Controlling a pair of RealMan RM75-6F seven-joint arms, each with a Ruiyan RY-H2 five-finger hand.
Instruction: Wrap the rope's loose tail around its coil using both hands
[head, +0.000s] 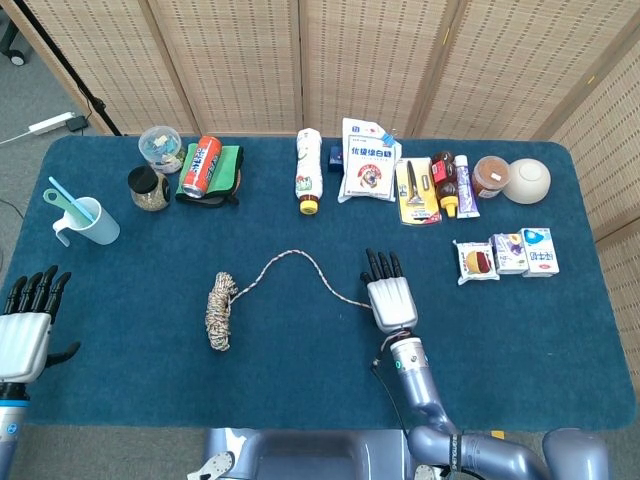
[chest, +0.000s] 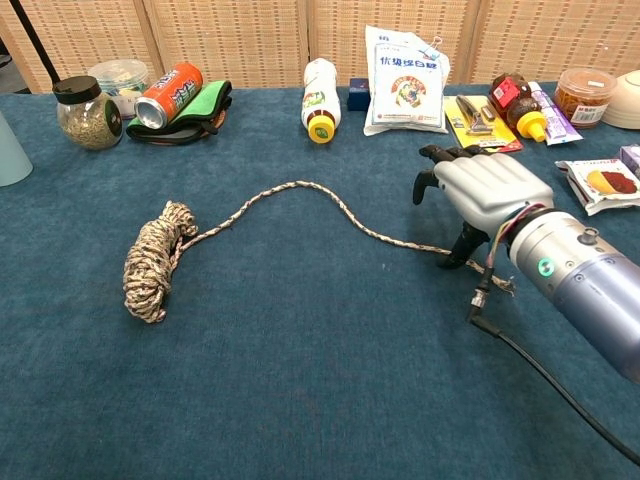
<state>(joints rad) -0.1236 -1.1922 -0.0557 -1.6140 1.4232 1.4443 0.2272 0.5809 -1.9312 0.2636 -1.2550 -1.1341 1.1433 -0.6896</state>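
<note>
Blue table: right hand is hovering palm-down, fingers spread, over the rope tail to grasp it; left hand is waiting, fingers spread and empty, at the near-left edge.

We see an evenly lit scene in both views, bright and diffuse, with no hard beam from any side. Shadows on the table are soft and short: a faint dark patch sits under the right hand, and a thin one hugs the rope coil. The white bottle near the far edge carries a mild sheen. Both views are sharp, the cloth's weave readable up close. In the head view the table's edges bow slightly toward the corners.
</note>
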